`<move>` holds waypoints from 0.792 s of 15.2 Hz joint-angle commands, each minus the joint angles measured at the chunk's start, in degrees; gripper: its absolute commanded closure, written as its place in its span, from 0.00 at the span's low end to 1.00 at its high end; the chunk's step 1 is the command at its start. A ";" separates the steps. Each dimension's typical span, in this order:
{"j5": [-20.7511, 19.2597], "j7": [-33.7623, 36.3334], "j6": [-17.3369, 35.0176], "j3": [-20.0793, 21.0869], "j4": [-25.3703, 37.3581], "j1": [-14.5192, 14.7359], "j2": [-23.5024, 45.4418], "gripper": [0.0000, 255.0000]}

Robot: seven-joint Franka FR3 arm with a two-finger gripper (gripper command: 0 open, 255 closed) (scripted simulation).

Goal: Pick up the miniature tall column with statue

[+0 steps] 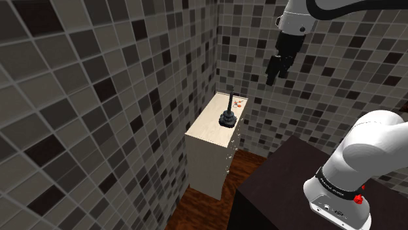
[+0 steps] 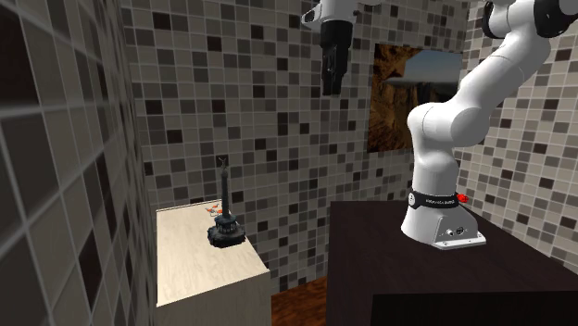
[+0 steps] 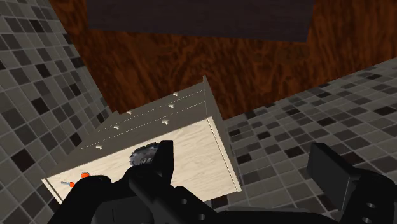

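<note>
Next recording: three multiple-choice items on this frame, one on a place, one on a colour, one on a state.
1. Where does the dark slender column with statue stand? A on the pale wooden cabinet; B on the floor; C on the robot's stand.
2. What colour is the small object beside it? A blue; B red; C green.
3. The black gripper is: A shut on the column; B open, high above the cabinet; C touching the floor.
Answers: 1A, its base rests on the cabinet top; 2B, it shows red; 3B, fingers apart, nothing between.

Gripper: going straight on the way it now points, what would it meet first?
Probably the pale cabinet, its top edge by the tiled wall, not the dark column; depth unclear.
</note>
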 commanded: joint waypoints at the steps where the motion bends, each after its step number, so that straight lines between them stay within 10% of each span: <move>1: 0.00 0.00 0.00 0.00 0.00 0.00 0.00 0.00; 12: -0.08 -5.62 9.93 -6.04 11.59 -2.52 25.73 0.00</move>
